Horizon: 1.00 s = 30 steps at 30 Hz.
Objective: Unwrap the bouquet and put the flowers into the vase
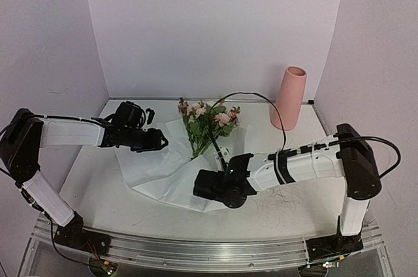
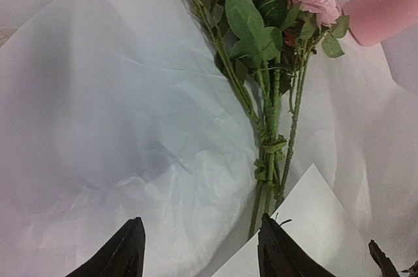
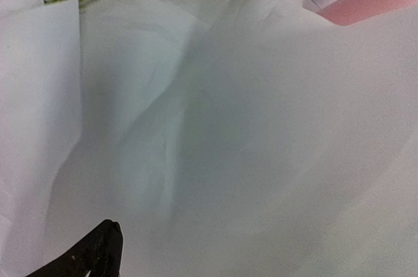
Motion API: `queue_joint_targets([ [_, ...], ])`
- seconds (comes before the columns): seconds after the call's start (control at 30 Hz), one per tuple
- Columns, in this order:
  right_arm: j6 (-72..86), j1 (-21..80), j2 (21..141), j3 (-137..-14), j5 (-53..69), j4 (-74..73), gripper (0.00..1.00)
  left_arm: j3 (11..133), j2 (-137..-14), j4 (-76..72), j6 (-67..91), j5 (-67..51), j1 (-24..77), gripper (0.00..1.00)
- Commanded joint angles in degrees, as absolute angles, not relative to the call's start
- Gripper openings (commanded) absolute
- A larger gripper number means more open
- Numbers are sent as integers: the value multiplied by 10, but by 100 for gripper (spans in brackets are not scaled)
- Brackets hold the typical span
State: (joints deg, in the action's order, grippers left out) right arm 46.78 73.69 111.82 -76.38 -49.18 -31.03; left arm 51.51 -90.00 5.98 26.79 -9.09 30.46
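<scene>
Left jaws: moderately wide apart, with nothing between them. The left wrist view shows both dark fingers [image 2: 124,254] at its bottom edge, above the white paper [image 2: 130,127]. The paper lies spread out and creased on the worktop [image 1: 98,182].

Right jaws: I cannot tell whether they are wide or narrow. The right wrist view shows only one dark finger [image 3: 91,257], at the lower left, above the same paper. From above, the head of the right arm [image 1: 300,166] covers the tips.

Flowers [image 1: 209,122]: lying on the opened paper between the two arms, heads toward the back wall and stems toward the near edge. Only the left wrist view gives detail: thin green stems drawn together low down, broad leaves, pink heads, and a flat corner of paper at the stem ends. The right wrist view catches only stems, leaves and bits of the blooms at its top edge.

Vase [image 1: 289,97]: upright at the back right of the worktop, apart from the flowers. Only the top view shows it whole; each wrist view catches a pink strip of it.
</scene>
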Motion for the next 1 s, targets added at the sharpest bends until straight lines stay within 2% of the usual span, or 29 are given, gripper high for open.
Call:
queue_joint_targets([
  [0.0, 538, 741, 1054, -709, -464, -374, 95, 554, -909, 48, 255, -102, 321, 61],
  [0.13, 549, 741, 1029, -665, -434, -374, 98, 572, -931, 56, 245, -118, 338, 62],
  [0.5, 549, 736, 902, -583, -389, -366, 98, 600, -949, 101, 201, -156, 345, 64],
  [0.63, 493, 717, 861, -581, -358, -319, 96, 610, -959, 119, 193, -158, 345, 64],
  [0.7, 425, 699, 848, -581, -305, -271, 95, 613, -962, 126, 191, -159, 345, 64],
  [0.77, 365, 678, 845, -579, -232, -209, 92, 612, -963, 130, 191, -161, 345, 65],
  [0.9, 309, 624, 850, -574, -106, -103, 74, 605, -948, 134, 191, -151, 345, 65],
  [0.97, 295, 594, 855, -575, -51, -59, 72, 600, -933, 136, 191, -137, 345, 65],
])
